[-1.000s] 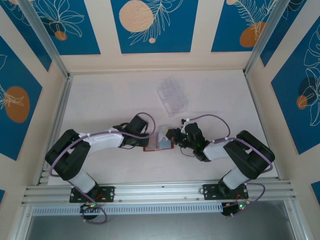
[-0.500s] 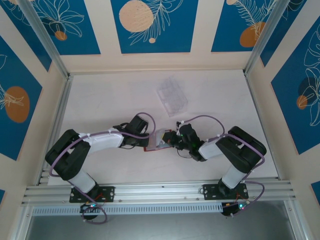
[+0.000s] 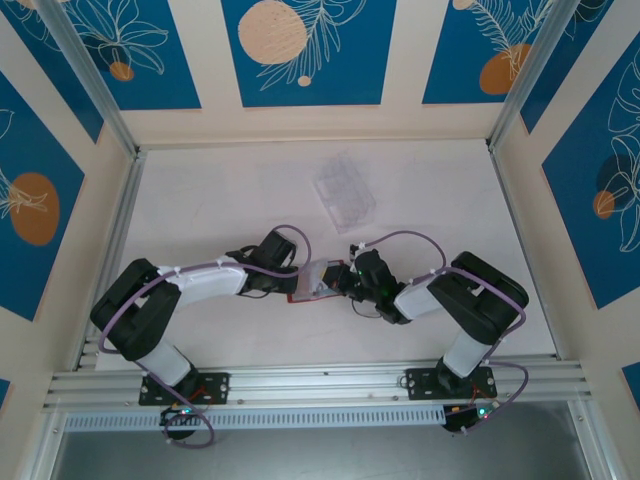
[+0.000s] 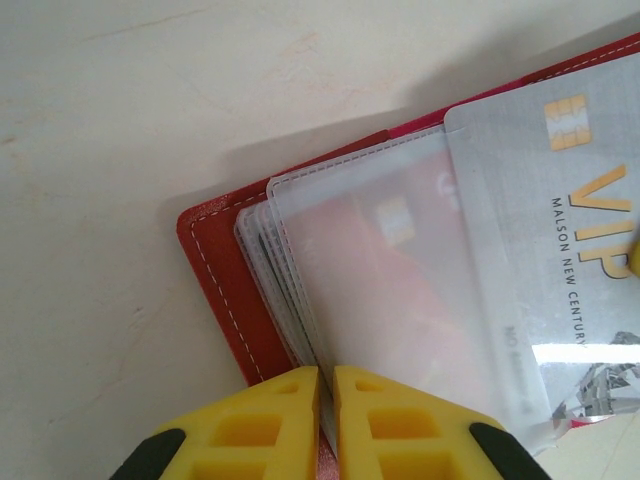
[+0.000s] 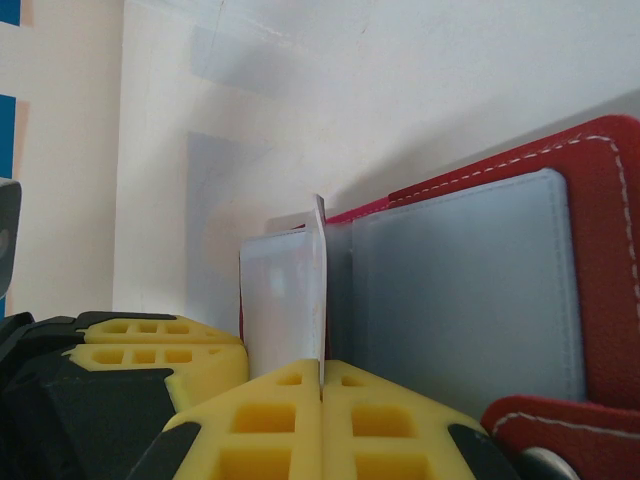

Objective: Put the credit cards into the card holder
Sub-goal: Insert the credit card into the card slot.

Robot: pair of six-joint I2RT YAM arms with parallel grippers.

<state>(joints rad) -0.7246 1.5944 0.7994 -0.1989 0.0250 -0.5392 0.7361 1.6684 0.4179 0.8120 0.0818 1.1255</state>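
A pale table [image 3: 200, 200] sits inside a booth of cream walls hung with blue wall panels [image 3: 300, 50] painted with white leaves and orange discs. A clear plastic tray [image 3: 345, 190] lies towards the back. Nearer the arms, between the two wrists, the red card holder [image 3: 316, 282] lies open on the table. The left gripper [image 4: 326, 395] has its yellow fingers clenched on the near edge of the holder's clear sleeves [image 4: 290, 260], pinning them. A red card [image 4: 400, 270] shows through one sleeve. The right gripper [image 5: 321, 385] is clamped tight on a thin silver card [image 4: 560, 230] with a gold chip and the letters VIP, which lies partly under the top sleeve. The card looks light, stiff and slick, so it is probably best pinched flat at its trailing short edge. The sleeves look soft and floppy and would likely buckle unless held down near the pocket mouth. The stitched red cover seems the firmest part to brace against.
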